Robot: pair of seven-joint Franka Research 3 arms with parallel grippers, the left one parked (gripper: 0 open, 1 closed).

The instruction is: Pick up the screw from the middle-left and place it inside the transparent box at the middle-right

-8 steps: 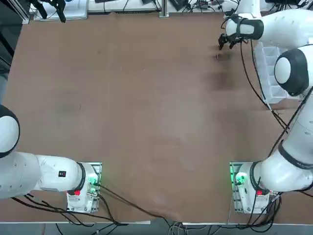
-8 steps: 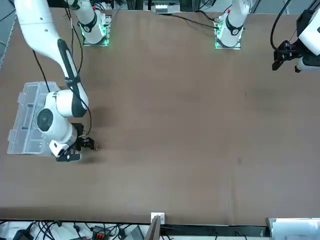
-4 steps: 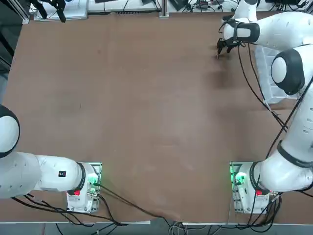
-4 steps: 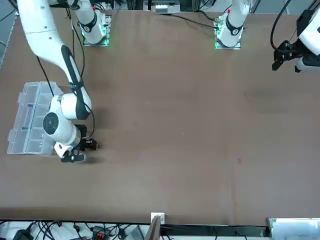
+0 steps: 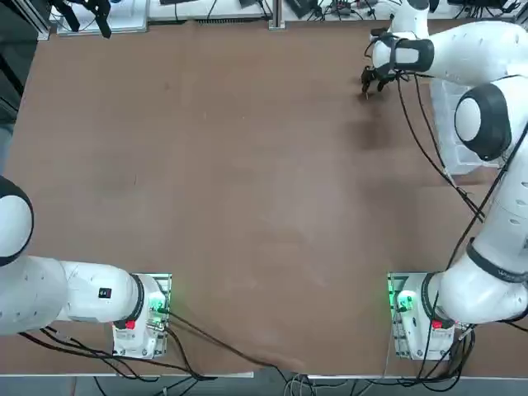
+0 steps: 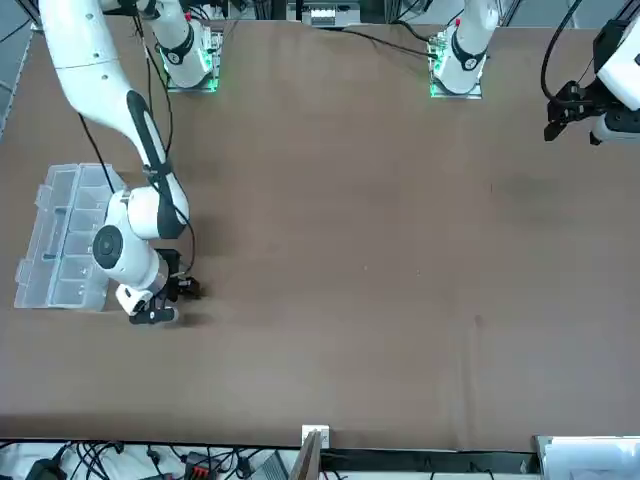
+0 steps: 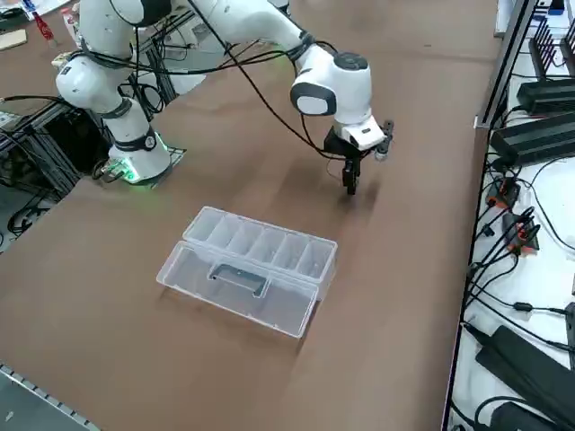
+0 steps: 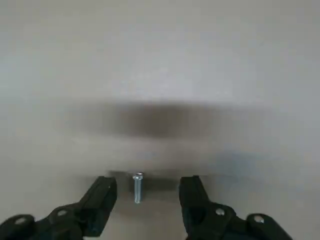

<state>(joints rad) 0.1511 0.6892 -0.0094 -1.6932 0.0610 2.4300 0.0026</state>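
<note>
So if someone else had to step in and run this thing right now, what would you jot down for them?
Right gripper: open, low over the table, one finger either side of the screw, not gripping it yet.
Screw: lying on the table between the fingers, a short way from the transparent box.
Transparent box: on the table with its lid folded open; the compartments that can be seen look empty.
Done: the arm has reached the screw and lined up on it.
Left: close on the screw, lift it, carry it over to the box, drop it into a compartment.
</note>
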